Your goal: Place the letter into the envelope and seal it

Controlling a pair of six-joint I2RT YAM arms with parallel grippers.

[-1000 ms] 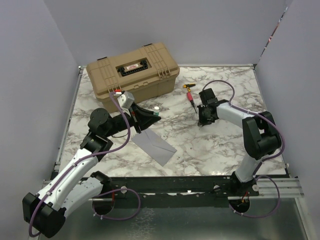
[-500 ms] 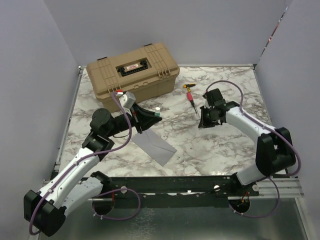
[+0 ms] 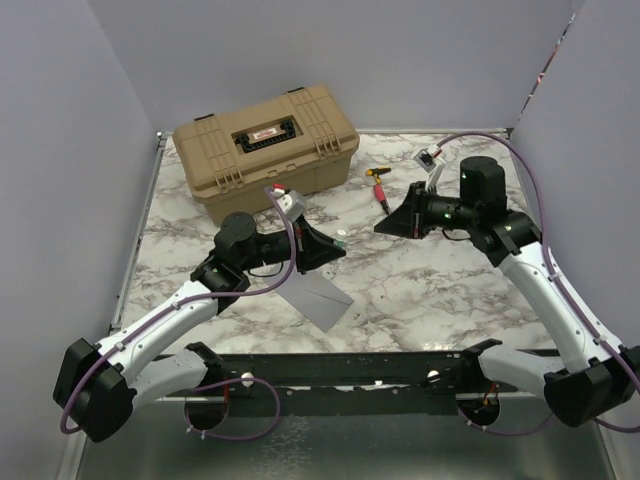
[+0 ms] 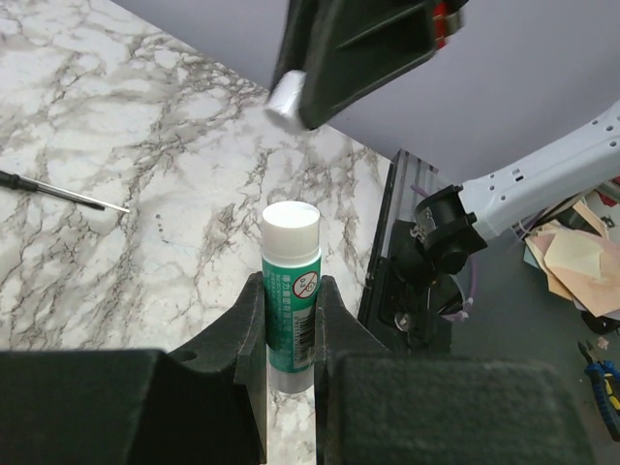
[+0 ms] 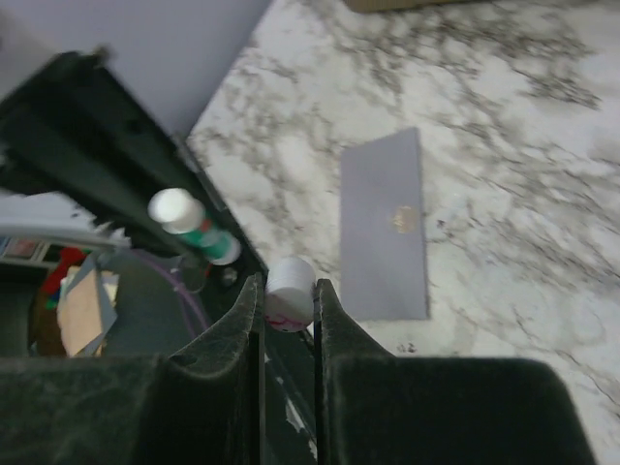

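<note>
Glue stick [image 4: 291, 242]: clamped in left gripper [image 4: 291, 300].
White cap [image 5: 290, 279]: pinched in right gripper [image 5: 288, 308].
Envelope [image 3: 318, 297]: flat on table [image 3: 440, 290], near left gripper.
Letter: unseen.
Likely your job: align cap on stick axis, approach slowly, hold both grips firm.

The overhead camera sits high behind the arm bases and looks down and forward over the whole table [image 3: 430, 290], far enough off to take in both arms and the tan case [image 3: 265, 150] at the far edge. Each wrist camera looks close along its own fingers. The left one faces across the table at the right gripper [image 4: 291, 92]. The right one faces the opposite way, at the glue stick [image 5: 194, 228] in the left gripper [image 3: 325, 247], and down on the envelope [image 5: 385, 225], which the overhead view shares.
</note>
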